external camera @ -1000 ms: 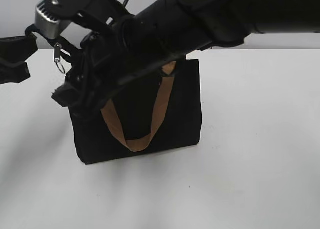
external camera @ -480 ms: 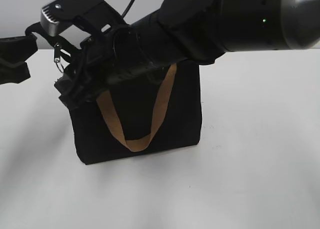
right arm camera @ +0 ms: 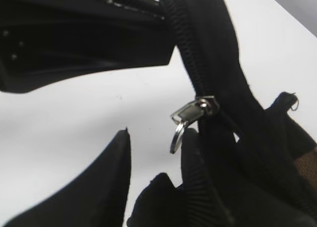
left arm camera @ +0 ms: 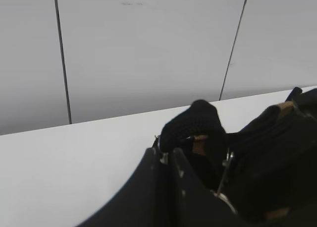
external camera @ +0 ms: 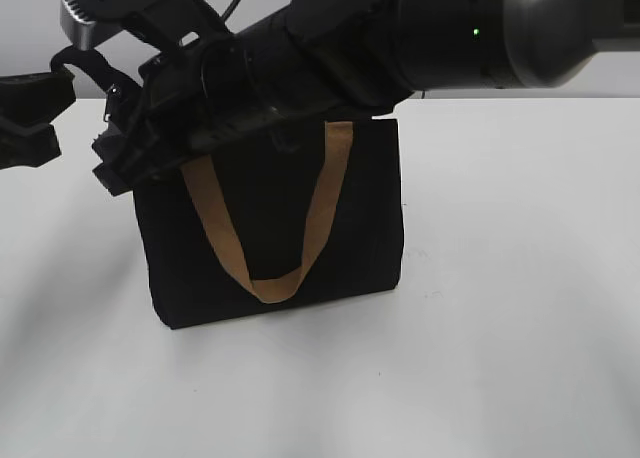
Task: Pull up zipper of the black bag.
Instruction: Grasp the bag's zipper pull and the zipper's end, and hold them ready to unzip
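A: How many bags stood on the table (external camera: 520, 278)?

B: One bag (external camera: 360, 218), black, upright near the middle of the white top, slightly left. One tan handle (external camera: 310, 228) showed on its front face, hanging in a loop; a second could not be counted from the exterior view.

A: And the arms?

B: Two. The right arm (external camera: 400, 38) reached across from the upper right and hid the bag's top left corner. The left gripper (external camera: 30, 118) sat at the far left edge, apart from the bag's side.

A: Where was the zipper?

B: One zipper (right arm camera: 198, 63) ran along the bag's top edge. Its one silver pull (right arm camera: 190, 115) with a ring hung beside the teeth, seen up close by the right wrist camera.

A: Did the right gripper (right arm camera: 153, 152) hold it?

B: Its two fingers stood slightly parted, the ring just at the gap's upper end. Whether it was pinched, I could not tell.

A: The left one?

B: Its fingers (left arm camera: 163, 187) lay nearly together on a fold of black cloth at the bag's end.
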You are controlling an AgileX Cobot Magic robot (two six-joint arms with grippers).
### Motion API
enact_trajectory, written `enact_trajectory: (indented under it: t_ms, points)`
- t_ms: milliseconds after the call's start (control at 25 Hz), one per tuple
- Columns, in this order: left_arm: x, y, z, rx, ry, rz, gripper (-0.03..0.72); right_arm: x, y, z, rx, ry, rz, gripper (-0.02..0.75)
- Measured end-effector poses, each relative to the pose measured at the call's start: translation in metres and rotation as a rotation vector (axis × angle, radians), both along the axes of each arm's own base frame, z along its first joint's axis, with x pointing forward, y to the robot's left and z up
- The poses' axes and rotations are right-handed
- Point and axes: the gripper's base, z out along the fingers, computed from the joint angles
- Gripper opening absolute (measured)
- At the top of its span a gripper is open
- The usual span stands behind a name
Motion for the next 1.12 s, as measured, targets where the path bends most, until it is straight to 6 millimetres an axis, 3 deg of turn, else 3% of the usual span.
enact_trajectory:
  t_ms: [160, 320, 840, 1120]
  points:
    - [0.0, 0.0, 0.0, 0.001, 0.002, 0.0, 0.013, 0.001, 0.001, -0.001, 0.008, 0.019, -0.013, 0.094]
    - [0.0, 0.0, -0.001, 0.007, 0.015, 0.003, 0.013, 0.001, 0.001, -0.001, 0.026, 0.054, -0.037, 0.019]
    - [0.001, 0.01, -0.011, 0.049, 0.109, 0.054, 0.013, -0.012, -0.005, 0.03, 0.09, 0.099, -0.004, -0.001]
    - [0.0, 0.013, -0.015, 0.07, 0.156, 0.072, 0.013, 0.005, -0.026, 0.03, 0.124, 0.201, -0.081, -0.001]
